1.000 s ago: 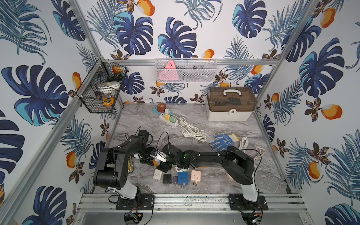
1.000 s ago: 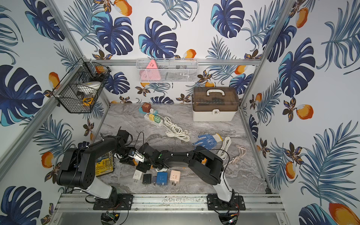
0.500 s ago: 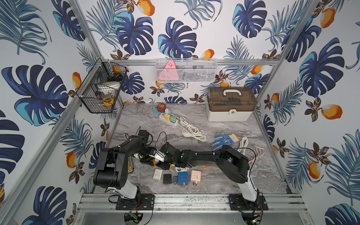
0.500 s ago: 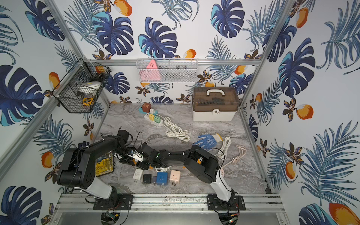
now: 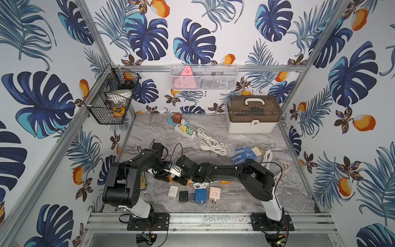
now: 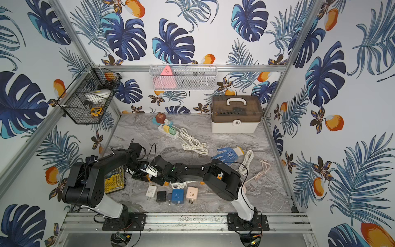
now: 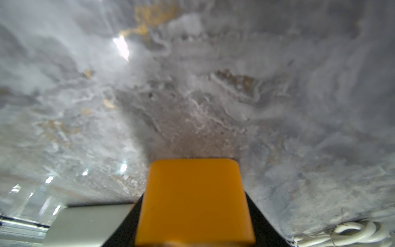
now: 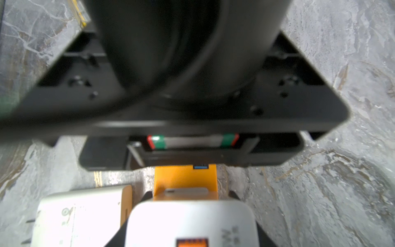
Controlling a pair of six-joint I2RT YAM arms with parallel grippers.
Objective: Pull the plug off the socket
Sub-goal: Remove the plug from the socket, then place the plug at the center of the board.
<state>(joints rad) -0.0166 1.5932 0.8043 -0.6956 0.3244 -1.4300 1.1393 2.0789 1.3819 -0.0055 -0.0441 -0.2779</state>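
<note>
Socket [image 7: 194,192], orange, is clamped in the left tool [image 7: 194,224] low over the tabletop [image 5: 213,154] as an anchor. Right tool [image 8: 190,235] grips the white plug [image 8: 190,218], apparently seated in the socket, from the opposite side, permitting a straight pull.

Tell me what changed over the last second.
The right arm pushed further in toward the left arm, and the right hand closed onto the white plug. The left hand kept its grip on the orange socket. The plug looks still seated in the socket. The loose chargers lined up near the front stayed where they were.
</note>
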